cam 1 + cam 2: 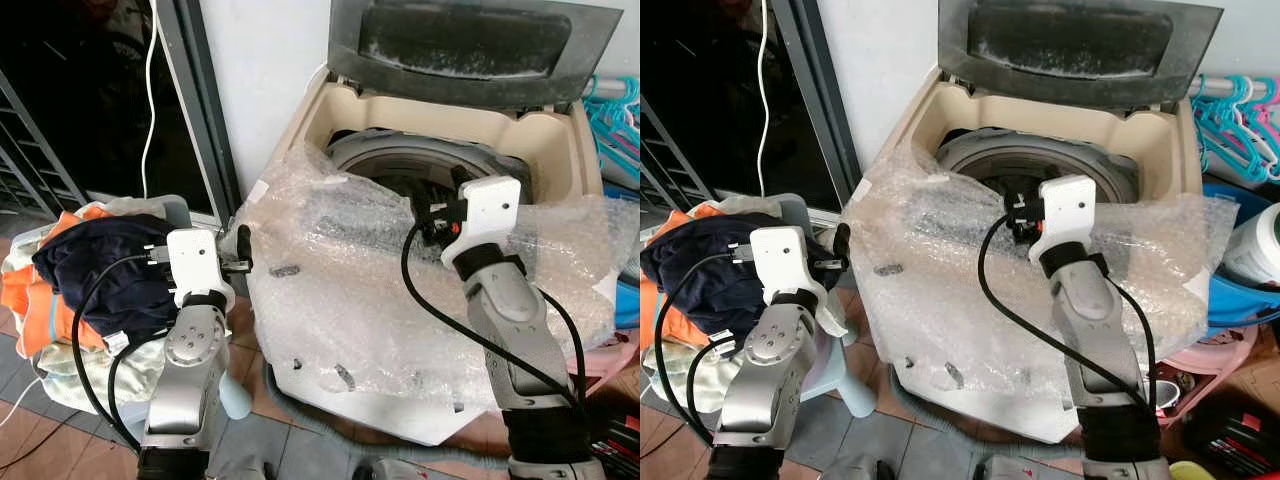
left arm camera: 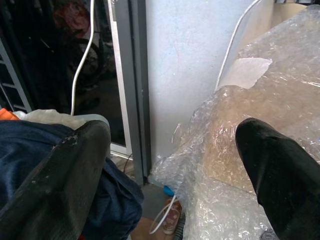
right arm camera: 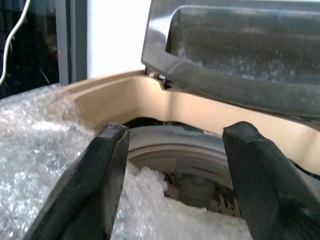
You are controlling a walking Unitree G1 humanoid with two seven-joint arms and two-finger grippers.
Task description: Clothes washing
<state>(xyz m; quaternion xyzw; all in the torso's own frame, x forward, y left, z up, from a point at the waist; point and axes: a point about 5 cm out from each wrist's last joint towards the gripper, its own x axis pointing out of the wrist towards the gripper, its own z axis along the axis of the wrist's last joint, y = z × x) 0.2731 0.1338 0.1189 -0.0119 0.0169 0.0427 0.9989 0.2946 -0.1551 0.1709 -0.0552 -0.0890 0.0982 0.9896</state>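
Top-loading washing machine (image 1: pixel 440 330) at frame centre, lid (image 1: pixel 470 45) raised, wrapped in bubble wrap (image 1: pixel 330 290), right gripper (image 3: pixel 172 175) over the drum opening, fingers spread, empty, left gripper (image 2: pixel 172 170) fingers apart beside navy clothes (image 1: pixel 95 270) heaped at lower left

A white wall (image 1: pixel 265 90) meets a dark doorway (image 1: pixel 90 100) above a grey-tiled floor (image 1: pixel 250 445).

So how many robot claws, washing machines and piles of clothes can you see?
Robot claws: 2, the left claw and the right claw
Washing machines: 1, the washing machine
Piles of clothes: 1, the pile of clothes
Total: 4
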